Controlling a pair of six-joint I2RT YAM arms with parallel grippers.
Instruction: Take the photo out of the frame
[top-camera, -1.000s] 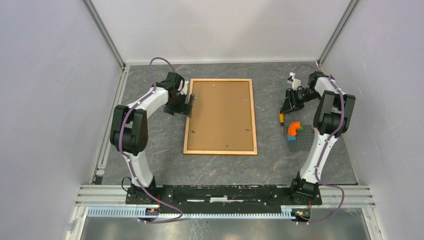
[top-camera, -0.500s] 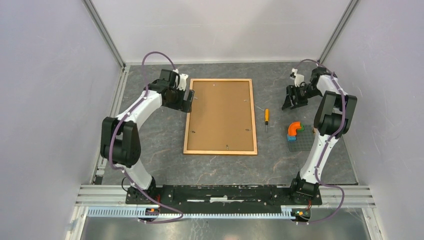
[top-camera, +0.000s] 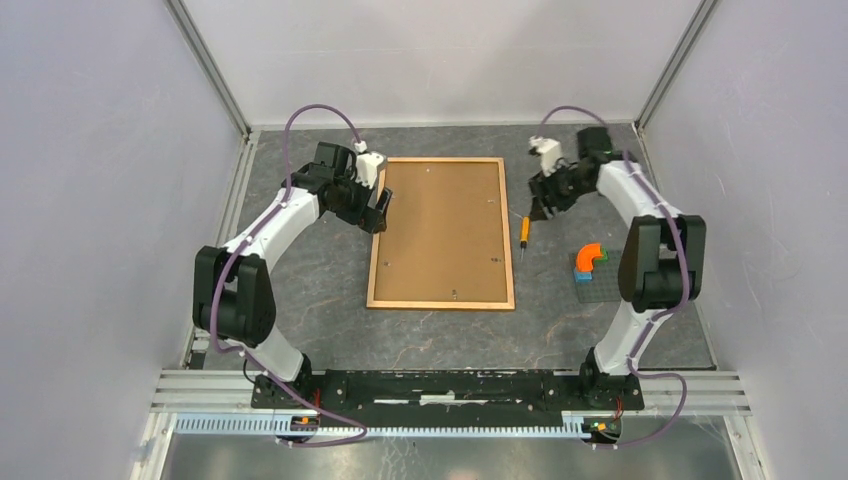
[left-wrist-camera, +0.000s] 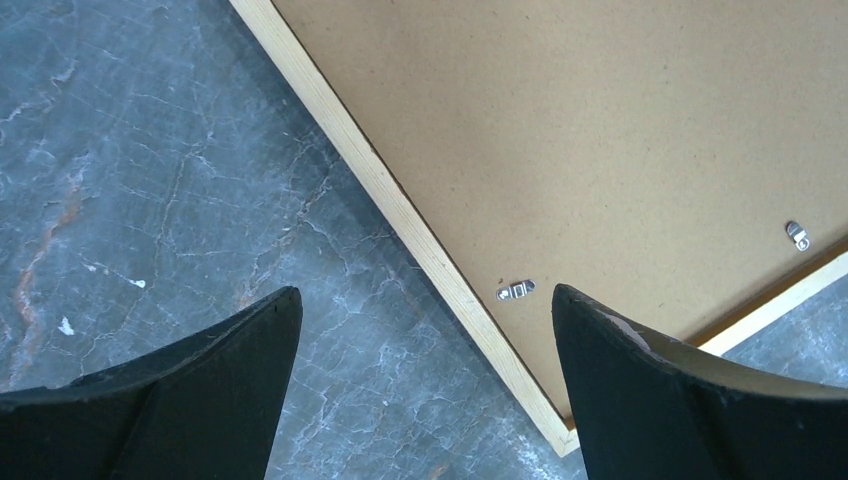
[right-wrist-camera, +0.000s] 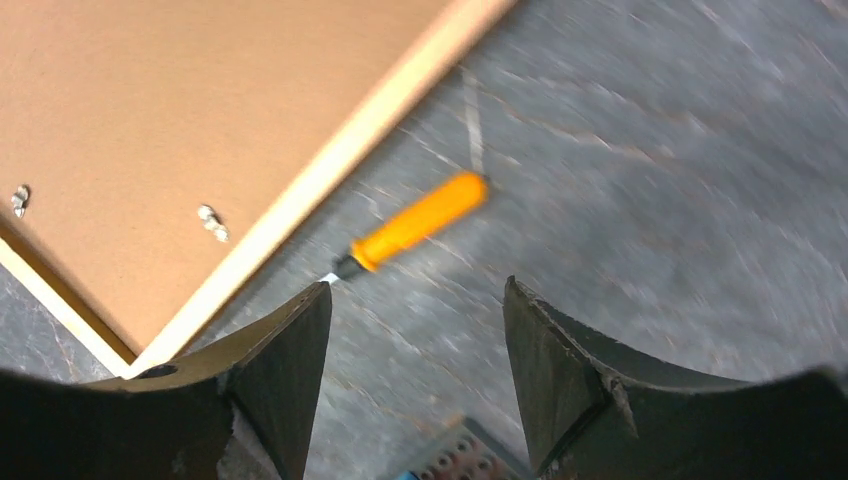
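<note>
The frame (top-camera: 441, 231) lies face down mid-table, its brown fibreboard back up inside narrow wooden moulding (left-wrist-camera: 400, 215). The photo is hidden under that back. Small metal tabs (left-wrist-camera: 516, 290) sit along the back's edges. My left gripper (top-camera: 378, 212) is open and hovers over the frame's left edge near the far corner; in the left wrist view the left gripper (left-wrist-camera: 425, 290) has one finger over the table and one over the back. My right gripper (top-camera: 540, 208) hangs open and holds nothing beside the frame's right edge. The right wrist view shows the right gripper (right-wrist-camera: 417, 283) above bare table.
An orange-handled screwdriver (top-camera: 524, 230) lies on the table just right of the frame, ahead of the right fingertips (right-wrist-camera: 420, 222). A grey baseplate (top-camera: 597, 288) with orange, green and blue bricks sits at the right. Walls close in on the left, right and back.
The right gripper opened and let go of the screwdriver, which now lies beside the frame. The right arm swung left toward the frame. The left gripper rose slightly over the frame's edge.
</note>
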